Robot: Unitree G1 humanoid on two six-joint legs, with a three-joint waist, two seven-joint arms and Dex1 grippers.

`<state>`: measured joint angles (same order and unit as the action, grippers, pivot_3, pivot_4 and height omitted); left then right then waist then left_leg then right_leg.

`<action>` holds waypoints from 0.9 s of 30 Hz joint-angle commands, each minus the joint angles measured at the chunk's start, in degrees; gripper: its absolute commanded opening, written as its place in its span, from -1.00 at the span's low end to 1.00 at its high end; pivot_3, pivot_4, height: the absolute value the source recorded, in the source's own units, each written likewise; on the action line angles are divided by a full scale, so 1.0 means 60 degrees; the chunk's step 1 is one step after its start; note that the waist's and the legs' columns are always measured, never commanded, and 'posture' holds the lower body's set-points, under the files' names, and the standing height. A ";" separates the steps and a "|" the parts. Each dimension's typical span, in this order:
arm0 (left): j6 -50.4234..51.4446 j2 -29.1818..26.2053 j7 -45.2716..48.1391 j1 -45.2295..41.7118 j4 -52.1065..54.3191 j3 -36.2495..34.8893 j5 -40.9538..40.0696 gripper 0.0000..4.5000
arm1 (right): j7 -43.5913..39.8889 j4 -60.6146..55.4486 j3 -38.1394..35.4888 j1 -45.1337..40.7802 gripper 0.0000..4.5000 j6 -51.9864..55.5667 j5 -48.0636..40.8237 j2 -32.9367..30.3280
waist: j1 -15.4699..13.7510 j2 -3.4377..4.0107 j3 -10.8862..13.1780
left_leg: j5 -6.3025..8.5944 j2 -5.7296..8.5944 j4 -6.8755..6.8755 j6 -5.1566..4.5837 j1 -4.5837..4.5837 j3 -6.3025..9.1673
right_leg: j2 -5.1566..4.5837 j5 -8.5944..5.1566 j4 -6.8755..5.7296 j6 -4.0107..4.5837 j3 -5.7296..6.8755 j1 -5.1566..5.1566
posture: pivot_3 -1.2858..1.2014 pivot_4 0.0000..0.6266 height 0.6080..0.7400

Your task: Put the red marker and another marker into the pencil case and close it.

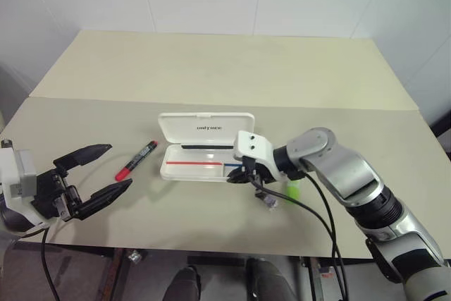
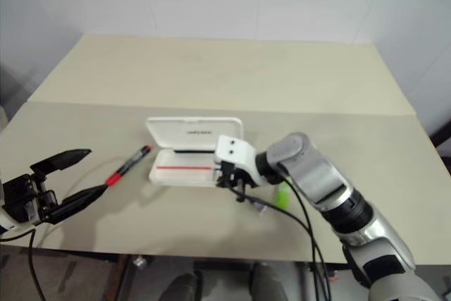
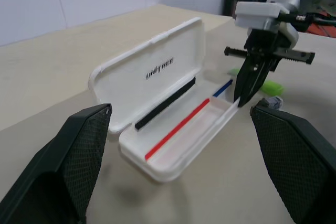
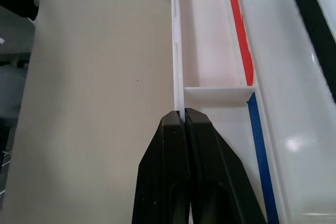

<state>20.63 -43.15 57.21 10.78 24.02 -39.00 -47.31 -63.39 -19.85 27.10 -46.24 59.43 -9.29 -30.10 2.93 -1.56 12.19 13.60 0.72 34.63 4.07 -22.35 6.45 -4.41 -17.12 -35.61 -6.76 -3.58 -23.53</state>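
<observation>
The white pencil case (image 1: 206, 127) lies open in the middle of the table, lid tipped back, with a red-and-blue stripe inside its tray (image 4: 215, 51). My right gripper (image 1: 243, 174) points down at the tray's near right end, and its fingers (image 4: 173, 150) are shut on the thin front wall. The red marker (image 1: 136, 160) lies on the table left of the case. A lime-green marker (image 1: 294, 189) lies to the right, partly behind my right wrist. My left gripper (image 1: 120, 166) hovers open just left of the red marker, holding nothing.
A small grey-purple lump (image 1: 270, 202) sits on the table near the right gripper. Black cables (image 1: 310, 216) trail from the right arm over the table's front edge. A seam (image 1: 282, 106) runs across the table behind the case.
</observation>
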 commanded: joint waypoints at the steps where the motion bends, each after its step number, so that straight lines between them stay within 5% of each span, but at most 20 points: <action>1: -0.0142 -0.0006 0.0030 0.0006 0.0144 -0.0069 -0.0077 1.00 | 0.0366 -0.0731 -0.0032 -0.0140 -0.77 0.0551 -0.0448 0.0215 | 0.0001 0.0000 0.0000 | 0.0000 -0.0001 -0.0001 0.0000 0.0000 0.0000 | 0.0001 0.0007 0.0000 -0.0013 0.0001 0.0000 | 0.03 -0.52 1.00; 27: -0.0144 0.0309 -0.0116 0.0233 0.0524 -0.0098 -0.0251 1.00 | 0.1343 0.0694 0.1129 0.0031 -0.77 -0.0922 -0.0231 0.0530 | 0.0025 -0.0002 -0.0001 | 0.0001 -0.0006 -0.0005 0.0000 0.0003 0.0000 | 0.0006 0.0009 0.0004 -0.0016 0.0002 0.0000 | 0.03 -0.52 1.00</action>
<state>20.53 -41.39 56.68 12.00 25.14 -38.90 -47.47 -56.06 -15.47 33.53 -46.16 54.78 -11.21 -27.16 3.08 -1.57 12.18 13.61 0.69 34.60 4.07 -22.33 6.45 -4.37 -17.07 -35.58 -6.86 -3.57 -23.53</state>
